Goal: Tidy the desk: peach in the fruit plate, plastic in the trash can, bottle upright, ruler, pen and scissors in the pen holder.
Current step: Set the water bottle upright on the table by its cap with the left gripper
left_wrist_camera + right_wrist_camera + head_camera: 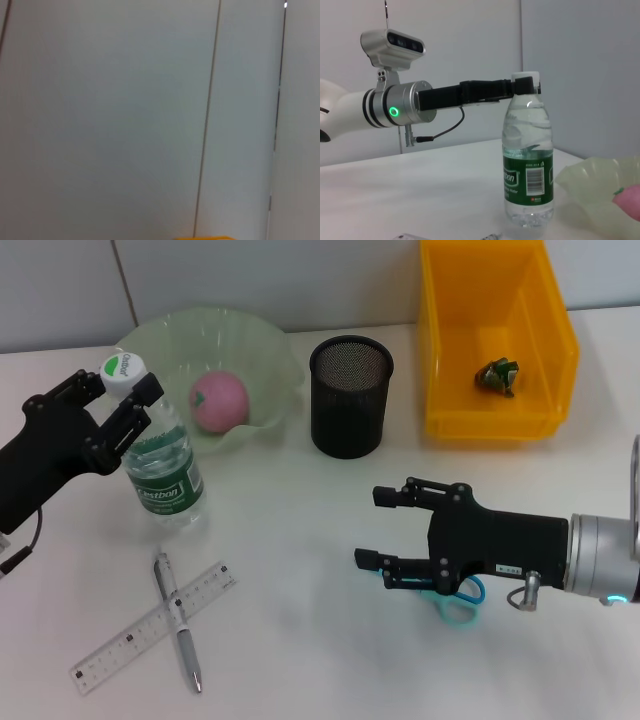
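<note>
A transparent ruler and a silver pen are seen crossed over each other at the lower left of the head view, the pen lying on top. At lower right the right gripper is held low over the table, its fingers spread apart with nothing between them; the blue-handled scissors are partly hidden beneath its body. Higher up on the left, the bottle is found standing upright, and the left gripper is placed at its white cap, one finger on each side of the neck; the fingers are closed on it. In the right wrist view the same fingers are shown level with the cap of the bottle. Just behind the bottle the pink peach is seen resting in the pale green fruit plate. At upper centre the black mesh pen holder is standing upright. At upper right the crumpled plastic is lying inside the yellow trash can
</note>
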Controlling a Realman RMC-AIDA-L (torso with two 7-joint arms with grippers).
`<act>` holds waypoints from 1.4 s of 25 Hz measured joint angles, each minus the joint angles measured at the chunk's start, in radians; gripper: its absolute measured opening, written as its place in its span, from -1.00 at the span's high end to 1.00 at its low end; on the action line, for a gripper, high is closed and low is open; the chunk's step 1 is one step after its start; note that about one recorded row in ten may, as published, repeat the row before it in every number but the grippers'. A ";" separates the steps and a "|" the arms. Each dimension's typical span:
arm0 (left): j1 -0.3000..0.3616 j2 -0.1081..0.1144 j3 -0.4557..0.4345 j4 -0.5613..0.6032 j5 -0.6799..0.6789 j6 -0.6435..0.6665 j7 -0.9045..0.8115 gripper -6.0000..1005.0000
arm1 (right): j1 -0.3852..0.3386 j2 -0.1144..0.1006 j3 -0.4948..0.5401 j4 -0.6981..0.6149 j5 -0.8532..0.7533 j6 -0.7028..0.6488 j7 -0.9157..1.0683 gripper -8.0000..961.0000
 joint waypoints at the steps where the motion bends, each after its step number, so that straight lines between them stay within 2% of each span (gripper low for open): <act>1: 0.000 0.000 0.000 -0.004 -0.006 -0.008 0.006 0.03 | 0.000 0.000 -0.001 0.008 0.002 0.000 -0.009 -0.59; 7: 0.001 -0.001 0.000 -0.053 -0.071 -0.037 0.071 0.03 | 0.004 0.000 -0.003 0.031 0.008 0.011 -0.031 -0.59; 35: -0.013 -0.002 0.002 -0.081 -0.096 -0.116 0.105 0.00 | 0.009 0.000 -0.011 0.059 0.028 0.015 -0.043 -0.59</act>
